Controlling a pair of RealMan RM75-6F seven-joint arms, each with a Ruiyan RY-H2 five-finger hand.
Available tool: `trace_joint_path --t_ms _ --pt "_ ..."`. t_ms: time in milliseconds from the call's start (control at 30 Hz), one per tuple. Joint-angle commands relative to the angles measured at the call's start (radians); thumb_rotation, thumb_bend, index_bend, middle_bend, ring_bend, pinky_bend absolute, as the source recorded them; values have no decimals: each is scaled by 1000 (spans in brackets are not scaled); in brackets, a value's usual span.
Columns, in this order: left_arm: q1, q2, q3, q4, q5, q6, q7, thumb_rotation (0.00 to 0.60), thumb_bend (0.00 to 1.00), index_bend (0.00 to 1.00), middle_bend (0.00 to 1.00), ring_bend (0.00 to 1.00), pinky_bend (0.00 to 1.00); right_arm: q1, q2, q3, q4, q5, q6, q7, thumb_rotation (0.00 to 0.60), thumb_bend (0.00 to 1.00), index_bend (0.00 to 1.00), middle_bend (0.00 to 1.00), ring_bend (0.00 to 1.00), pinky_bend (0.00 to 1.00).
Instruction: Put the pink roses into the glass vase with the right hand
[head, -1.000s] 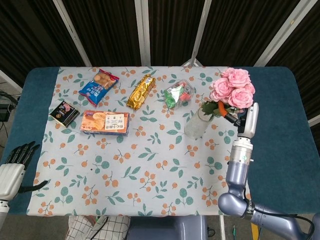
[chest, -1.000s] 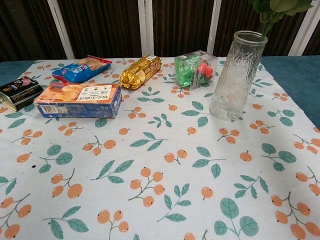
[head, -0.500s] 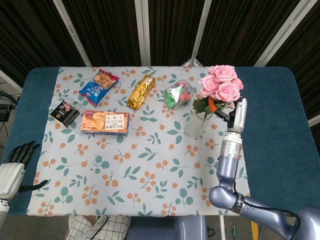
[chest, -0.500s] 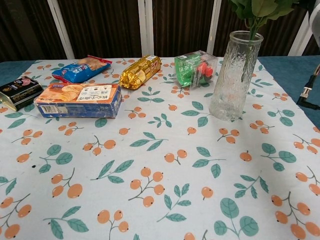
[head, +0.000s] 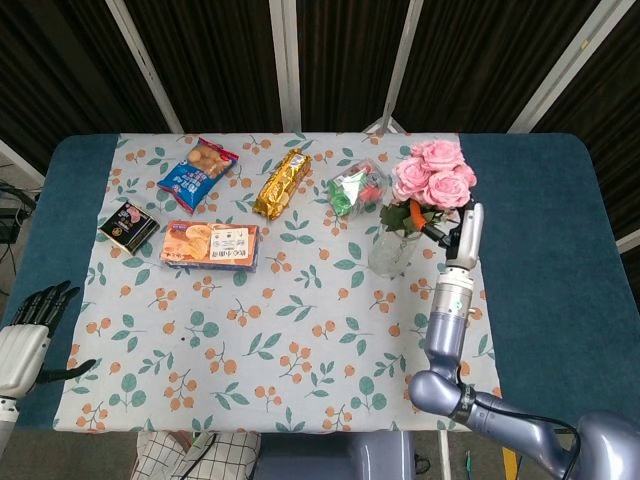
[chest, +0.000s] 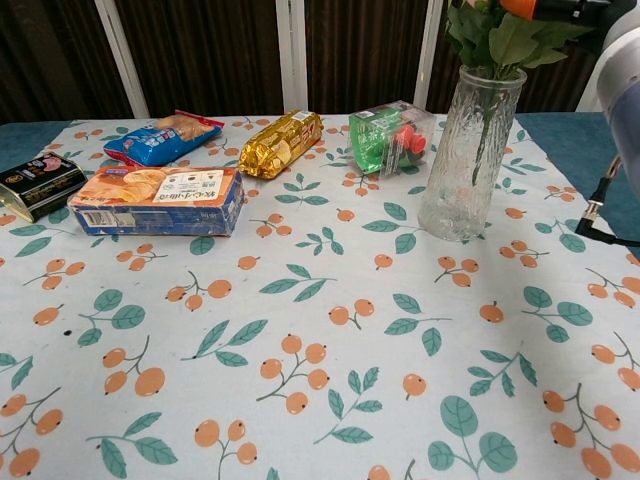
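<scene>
Floral tablecloth (head: 300, 300), right hand (head: 432, 222) gripping pink roses (head: 432, 172) in glass vase (chest: 470, 150), left hand (head: 30, 325) open off-edge

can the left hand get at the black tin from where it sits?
Probably yes. The left hand rests open at the table's near left edge, and the black tin lies further back on that side with only bare cloth between them. Actual reach is unconfirmed.
</scene>
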Motion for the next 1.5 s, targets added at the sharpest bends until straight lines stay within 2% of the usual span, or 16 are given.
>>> trace_joint_path --t_ms 33,133,200,267,333,500,767,1100,1267,1500 --pt "0 0 0 0 1 1 0 600 0 0 0 0 0 -10 -3 -5 -1 -5 7 3 600 313 429 478 452 326" --pt "0 0 1 0 2 1 0 600 0 0 0 0 0 -21 -1 -18 -6 -15 11 1 600 313 240 353 327 285" --pt "1 0 1 0 3 3 2 600 0 0 0 0 0 -29 8 -28 -17 -22 5 -8 600 313 63 219 201 208" --pt "1 0 2 -1 2 2 2 600 0 0 0 0 0 -37 17 -35 -33 -23 0 -18 600 312 4 131 121 157" --pt "2 1 3 -2 3 2 3 600 0 0 0 0 0 -47 29 -44 -53 -24 -5 -31 600 313 0 56 57 120" --pt "3 1 3 -3 3 4 6 600 0 0 0 0 0 -74 66 -65 -108 -24 -14 -71 600 312 0 3 11 96" --pt "5 2 7 -7 8 7 6 600 0 0 0 0 0 -150 148 -118 -229 -61 1 -105 600 313 0 0 0 42" --pt "8 4 13 -8 21 14 4 600 0 0 0 0 0 -293 331 -262 -387 -129 -16 -135 600 312 0 0 0 23" --pt "8 3 15 -9 24 13 9 600 0 0 0 0 0 -331 424 -332 -445 -165 -67 -153 600 312 0 0 0 23" --pt "6 0 13 -14 20 9 19 600 0 0 0 0 0 -310 458 -344 -457 -204 -111 -198 600 313 0 0 0 23"
